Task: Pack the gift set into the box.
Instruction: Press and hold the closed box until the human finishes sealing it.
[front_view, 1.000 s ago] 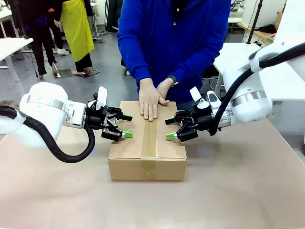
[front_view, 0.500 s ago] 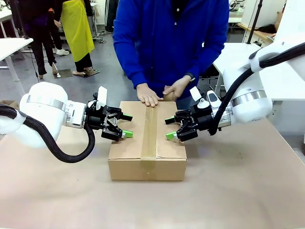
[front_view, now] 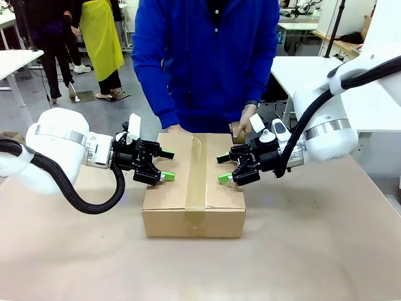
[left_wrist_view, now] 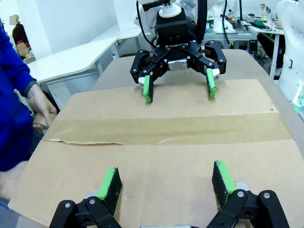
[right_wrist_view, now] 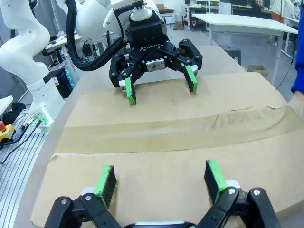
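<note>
The box (front_view: 168,199) sits closed in the middle of the table, with a strip of brown tape (front_view: 196,179) running down its top seam. The gift set is out of view. My left gripper (front_view: 166,165) is open over the box's left flap, pads (left_wrist_view: 111,181) just above the cardboard (left_wrist_view: 156,168). My right gripper (front_view: 222,169) is open over the right flap, facing the left one. In the left wrist view my own gripper (left_wrist_view: 166,176) faces the right gripper (left_wrist_view: 178,90). In the right wrist view my own gripper (right_wrist_view: 159,178) faces the left gripper (right_wrist_view: 160,92).
A person in a blue top stands at the far side. One hand (front_view: 175,129) is at the box's far edge and the other holds a brown tape roll (front_view: 237,132). The tape (right_wrist_view: 266,116) is wrinkled near that edge. White tables stand behind.
The person's hands have lifted off the box top and drawn back to its far edge, one holding the tape roll. Both grippers have stayed where they were.
</note>
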`<state>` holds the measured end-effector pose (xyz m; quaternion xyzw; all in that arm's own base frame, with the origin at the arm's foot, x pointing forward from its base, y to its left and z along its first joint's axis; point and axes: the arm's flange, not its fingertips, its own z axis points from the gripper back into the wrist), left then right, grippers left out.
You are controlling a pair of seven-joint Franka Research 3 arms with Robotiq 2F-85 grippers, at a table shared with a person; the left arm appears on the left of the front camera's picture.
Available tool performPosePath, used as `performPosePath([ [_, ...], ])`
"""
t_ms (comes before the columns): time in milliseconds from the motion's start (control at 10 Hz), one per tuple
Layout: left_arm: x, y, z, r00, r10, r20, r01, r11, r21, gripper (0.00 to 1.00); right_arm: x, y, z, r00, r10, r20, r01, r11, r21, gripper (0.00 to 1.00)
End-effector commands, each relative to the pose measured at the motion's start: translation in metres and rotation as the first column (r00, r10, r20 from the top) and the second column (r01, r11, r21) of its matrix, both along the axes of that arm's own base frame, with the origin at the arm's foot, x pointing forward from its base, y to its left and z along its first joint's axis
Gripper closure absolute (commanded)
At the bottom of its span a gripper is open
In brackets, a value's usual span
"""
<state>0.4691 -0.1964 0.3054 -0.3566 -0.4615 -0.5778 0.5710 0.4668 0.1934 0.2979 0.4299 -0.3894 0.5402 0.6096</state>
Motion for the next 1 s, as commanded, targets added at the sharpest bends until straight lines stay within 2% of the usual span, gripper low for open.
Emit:
performPosePath([
  [0,-0.001,0.001,-0.003,1.0,0.002,0.002,-0.002,1.0,0.009,0.0,0.0,0.001,-0.002,1.0,-0.003,-0.001,0.003,1.0,-0.009,0.0],
  [700,-0.001,0.001,-0.003,1.0,0.002,0.002,-0.002,1.0,0.009,0.0,0.0,0.0,0.0,1.0,0.0,0.0,0.0,1.0,0.0,0.0],
  [800,0.0,0.0,0.0,1.0,0.0,0.0,0.0,1.0,0.0,0.0,-0.005,-0.01,0.026,0.998,0.053,0.043,-0.052,0.998,-0.02,0.0],
  [900,-0.009,0.024,0.032,0.999,-0.015,0.051,0.016,1.0,-0.022,0.0,-0.018,-0.045,0.06,0.988,0.02,0.151,-0.024,0.999,0.022,0.0],
])
